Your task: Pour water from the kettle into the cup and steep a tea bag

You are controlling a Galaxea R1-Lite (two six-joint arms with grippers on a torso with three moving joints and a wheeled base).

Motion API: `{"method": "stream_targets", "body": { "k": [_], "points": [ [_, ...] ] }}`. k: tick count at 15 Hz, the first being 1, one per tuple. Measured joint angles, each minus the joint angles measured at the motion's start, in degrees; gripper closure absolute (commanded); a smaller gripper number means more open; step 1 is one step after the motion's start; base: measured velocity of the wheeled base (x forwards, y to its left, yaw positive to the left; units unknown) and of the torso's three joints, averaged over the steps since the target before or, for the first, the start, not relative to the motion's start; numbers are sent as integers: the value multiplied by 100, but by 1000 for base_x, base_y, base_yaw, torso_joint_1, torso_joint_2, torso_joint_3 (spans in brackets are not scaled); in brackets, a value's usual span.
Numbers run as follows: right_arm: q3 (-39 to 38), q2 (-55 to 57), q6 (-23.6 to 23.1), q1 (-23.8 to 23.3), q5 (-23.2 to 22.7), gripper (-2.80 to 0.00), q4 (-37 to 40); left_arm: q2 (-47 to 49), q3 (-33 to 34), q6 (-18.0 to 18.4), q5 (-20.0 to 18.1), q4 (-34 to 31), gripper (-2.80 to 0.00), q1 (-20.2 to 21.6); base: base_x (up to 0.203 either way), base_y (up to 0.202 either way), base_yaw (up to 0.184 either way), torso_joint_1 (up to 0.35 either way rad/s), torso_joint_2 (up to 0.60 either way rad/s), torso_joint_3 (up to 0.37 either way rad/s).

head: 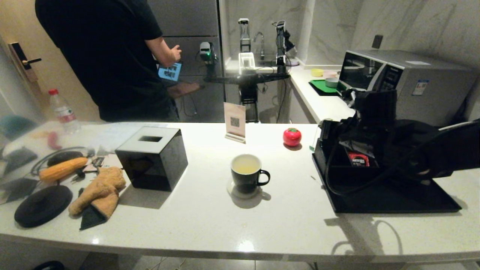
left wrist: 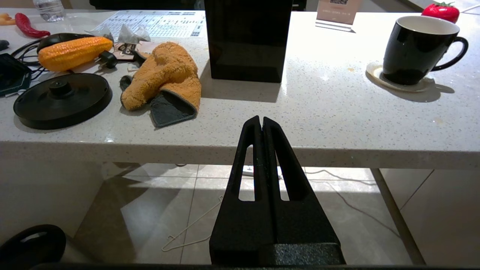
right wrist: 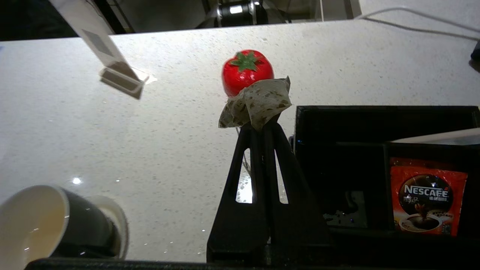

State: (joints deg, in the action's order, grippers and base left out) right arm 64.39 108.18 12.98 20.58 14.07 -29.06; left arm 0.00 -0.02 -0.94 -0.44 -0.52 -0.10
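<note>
The black cup stands on a pale coaster mid-counter, and pale yellowish water fills its white inside. My right gripper hovers above the counter beside the black tray's left edge, right of the cup. It is shut on the small pale tea bag, which sticks out past the fingertips in front of a red tomato. My left gripper is shut and empty, parked below the counter's front edge. The kettle is out of view; only its round black base lies at the far left.
A black cube tissue box stands left of the cup, with an orange mitt and a corn cob to its left. A red tomato and a sign stand are behind. The black tray holds a red sachet. A person stands behind the counter.
</note>
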Motion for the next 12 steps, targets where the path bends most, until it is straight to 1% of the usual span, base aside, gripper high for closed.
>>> {"method": "stream_targets", "body": {
  "k": [4,9,10,12],
  "points": [
    [-97,-416,-32,284,-4,0,-21,0,0,0,0,1,0,-1,0,0,0,0,0,0],
    [-64,-816,-74,816,40,0,-29,0,0,1,0,0,0,0,0,0,0,0,0,0],
    [-63,-878,-161,896,40,0,-64,0,0,0,1,1,0,-1,0,0,0,0,0,0],
    [-83,-946,-289,1049,36,0,-387,0,2,1,0,1,0,-1,0,0,0,0,0,0]
  ]
}}
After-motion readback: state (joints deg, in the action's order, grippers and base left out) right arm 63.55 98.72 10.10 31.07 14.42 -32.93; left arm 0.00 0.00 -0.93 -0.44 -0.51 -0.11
